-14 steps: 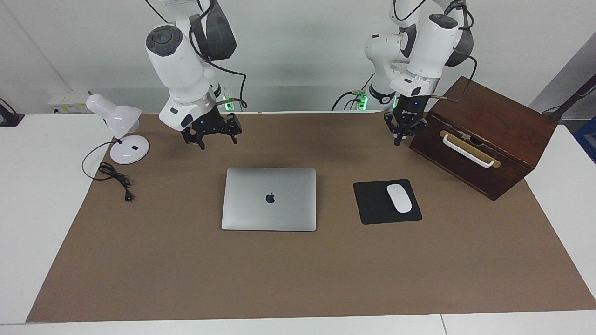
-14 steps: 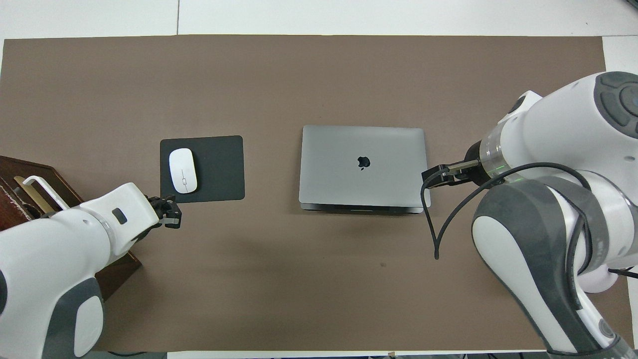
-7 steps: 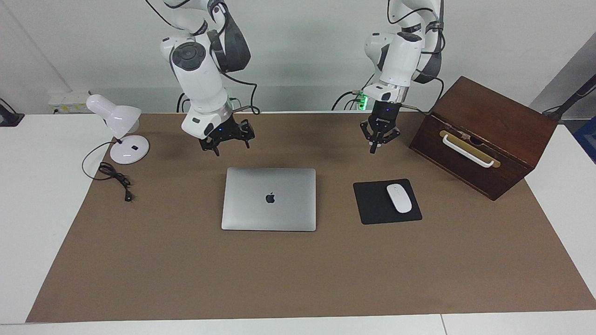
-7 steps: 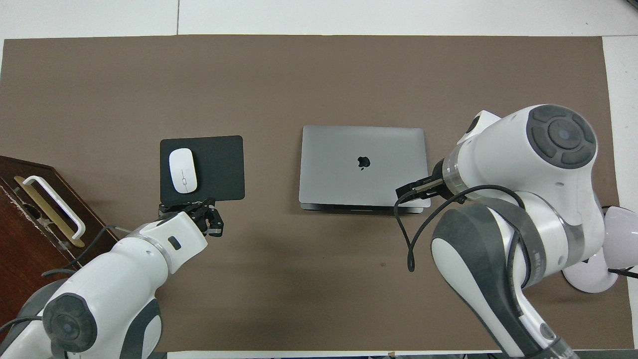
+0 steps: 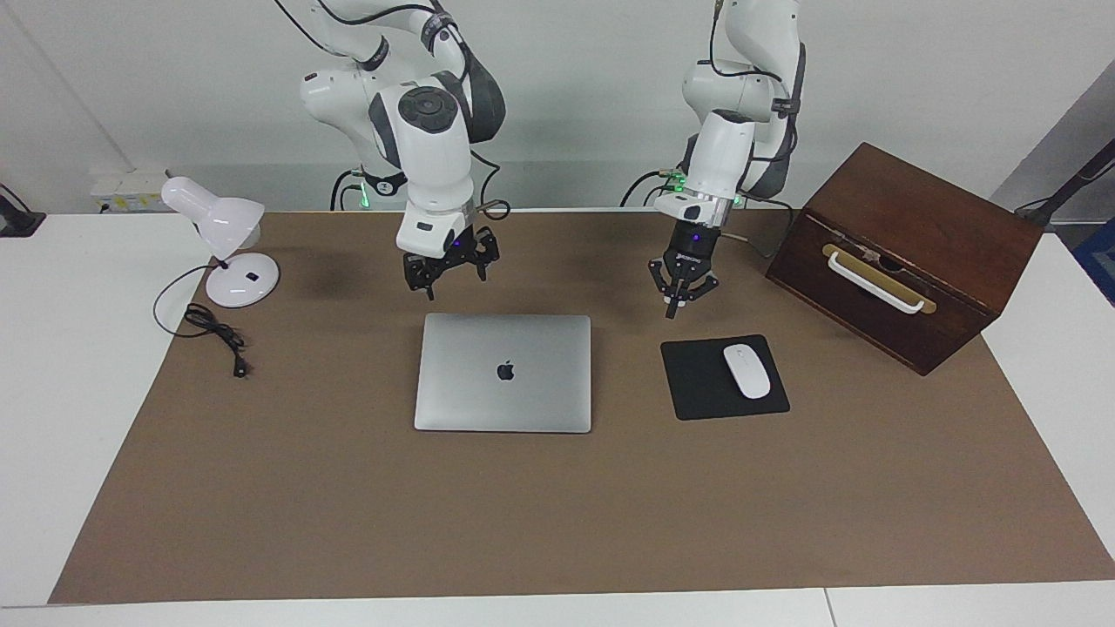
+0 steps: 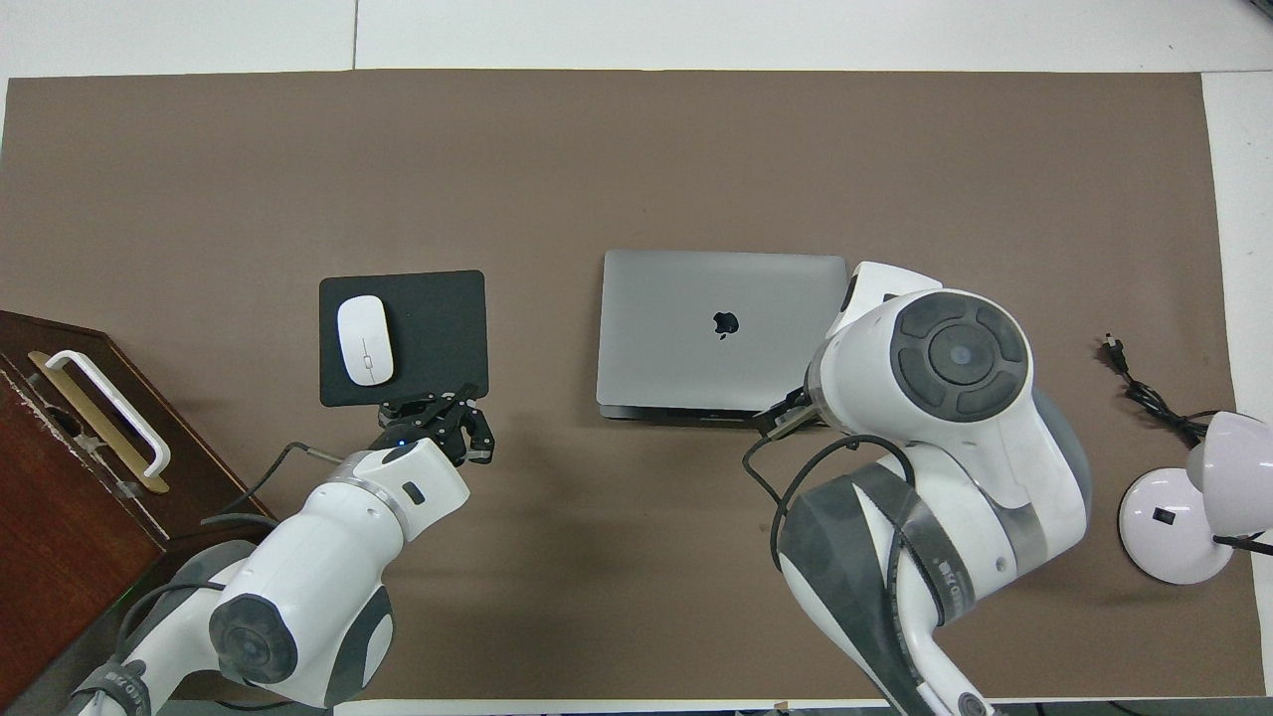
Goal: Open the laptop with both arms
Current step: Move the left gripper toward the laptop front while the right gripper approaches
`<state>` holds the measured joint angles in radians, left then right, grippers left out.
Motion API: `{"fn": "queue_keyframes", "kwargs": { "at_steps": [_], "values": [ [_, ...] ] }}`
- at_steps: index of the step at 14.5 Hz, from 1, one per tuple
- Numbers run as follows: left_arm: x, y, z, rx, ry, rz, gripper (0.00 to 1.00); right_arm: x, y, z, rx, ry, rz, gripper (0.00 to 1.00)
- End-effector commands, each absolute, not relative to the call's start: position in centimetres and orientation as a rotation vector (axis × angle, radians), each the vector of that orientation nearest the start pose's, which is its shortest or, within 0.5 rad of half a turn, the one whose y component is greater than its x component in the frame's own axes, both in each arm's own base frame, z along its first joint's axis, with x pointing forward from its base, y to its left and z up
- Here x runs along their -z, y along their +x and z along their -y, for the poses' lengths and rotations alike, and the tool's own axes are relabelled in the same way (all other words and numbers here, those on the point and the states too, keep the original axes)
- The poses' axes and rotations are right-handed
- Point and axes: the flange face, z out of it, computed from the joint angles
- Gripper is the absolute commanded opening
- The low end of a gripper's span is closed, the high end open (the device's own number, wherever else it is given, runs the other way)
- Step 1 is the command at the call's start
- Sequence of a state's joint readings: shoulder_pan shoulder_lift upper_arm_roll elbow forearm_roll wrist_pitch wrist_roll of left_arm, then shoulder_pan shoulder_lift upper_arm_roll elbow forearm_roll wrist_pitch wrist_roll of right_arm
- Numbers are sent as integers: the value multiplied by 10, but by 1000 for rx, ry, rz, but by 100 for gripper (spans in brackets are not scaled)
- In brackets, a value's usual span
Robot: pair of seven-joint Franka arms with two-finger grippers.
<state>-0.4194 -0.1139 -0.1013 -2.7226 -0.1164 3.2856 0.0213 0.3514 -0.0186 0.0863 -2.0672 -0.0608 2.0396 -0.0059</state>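
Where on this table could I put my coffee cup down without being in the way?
The wide strip of brown mat farther from the robots than the laptop and mouse pad is bare. It is crowded nearer the robots: the right gripper and left gripper hang there, between the lamp and wooden box.

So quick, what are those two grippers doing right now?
Left gripper: open, empty, near the mouse pad.
Right gripper: open, empty, by the laptop.
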Motion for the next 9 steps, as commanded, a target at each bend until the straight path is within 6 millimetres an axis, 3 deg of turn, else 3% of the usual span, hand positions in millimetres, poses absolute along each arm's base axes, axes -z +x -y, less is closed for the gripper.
{"fn": "queue_keyframes", "kwargs": {
  "at_steps": [1,4,9],
  "values": [
    [-324,384,220,1159,-3058,-675,0,-433,482,-222,19,-3129,818,100],
    [-299,374,236,1155,-3058,-735,0,-420,465,-235,30,-3160,976,100],
    [-297,361,255,1148,-3064,-808,0,-405,450,-242,55,-3173,1103,100]
  ]
}}
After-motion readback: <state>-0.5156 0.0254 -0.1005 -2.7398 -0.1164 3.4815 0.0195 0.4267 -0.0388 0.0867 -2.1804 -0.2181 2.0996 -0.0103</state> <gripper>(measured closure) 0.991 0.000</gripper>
